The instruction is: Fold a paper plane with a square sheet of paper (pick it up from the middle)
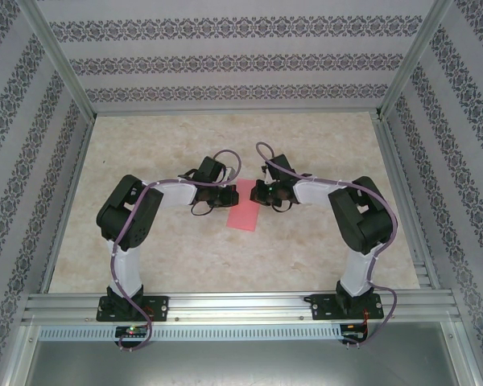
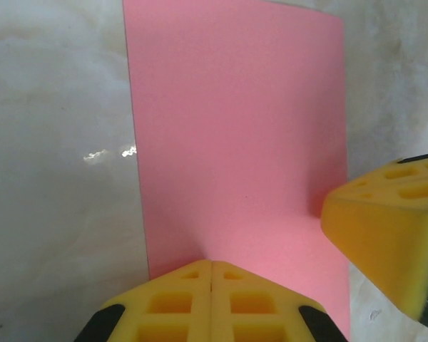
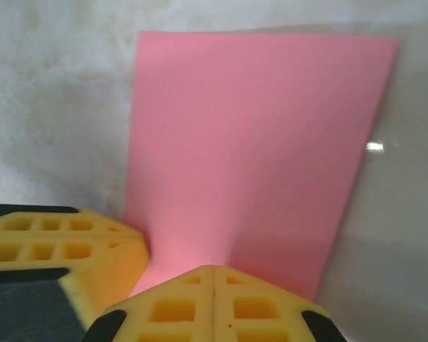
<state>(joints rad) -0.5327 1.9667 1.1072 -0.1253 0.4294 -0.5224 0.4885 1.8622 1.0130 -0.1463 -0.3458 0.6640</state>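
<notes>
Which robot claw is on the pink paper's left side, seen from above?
The left gripper, shut, at the far end of the square sheet of paper, on its left side. The right gripper, also shut, is on the right side.

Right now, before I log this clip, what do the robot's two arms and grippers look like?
Both arms match: the left arm and right arm have white link segments, black joint housings and black base plates. A purplish-grey cable runs along each. The left gripper and right gripper carry yellow wedge-shaped fingers with rectangular cut-out cells, on black mounts.
</notes>
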